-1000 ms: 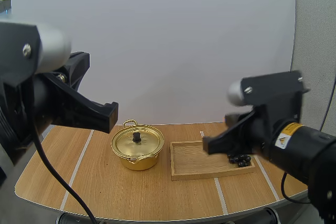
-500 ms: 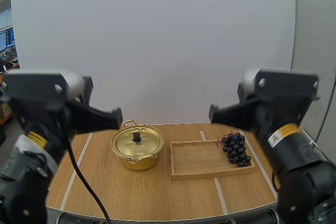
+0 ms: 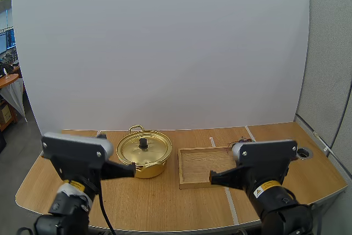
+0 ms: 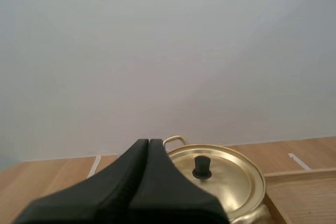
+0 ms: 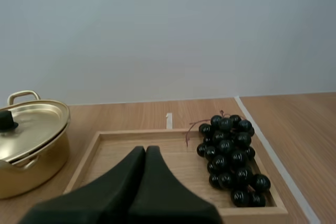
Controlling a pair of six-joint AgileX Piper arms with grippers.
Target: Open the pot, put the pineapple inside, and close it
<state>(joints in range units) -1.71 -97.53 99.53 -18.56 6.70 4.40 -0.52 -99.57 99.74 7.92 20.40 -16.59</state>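
Lidded pot [image 3: 149, 169] beside tray [image 3: 193, 164]

My left arm [image 3: 77, 155] and right arm [image 3: 264, 158] sit low by the bases, forearms angled inward toward each other. My left claw [image 4: 148, 144]: fingers pressed together in one dark wedge, gripping nothing. My right claw [image 5: 145, 150]: likewise closed and unladen.

One gold pot [image 3: 154, 168], with one lid [image 3: 149, 150] and one black knob [image 3: 143, 143] on that lid. One wooden tray [image 3: 195, 164]. One bunch of dark grapes [image 5: 230, 157]. One bench [image 3: 165, 202]. Two claws: the left claw [image 4: 148, 145] and the right claw [image 5: 145, 153].
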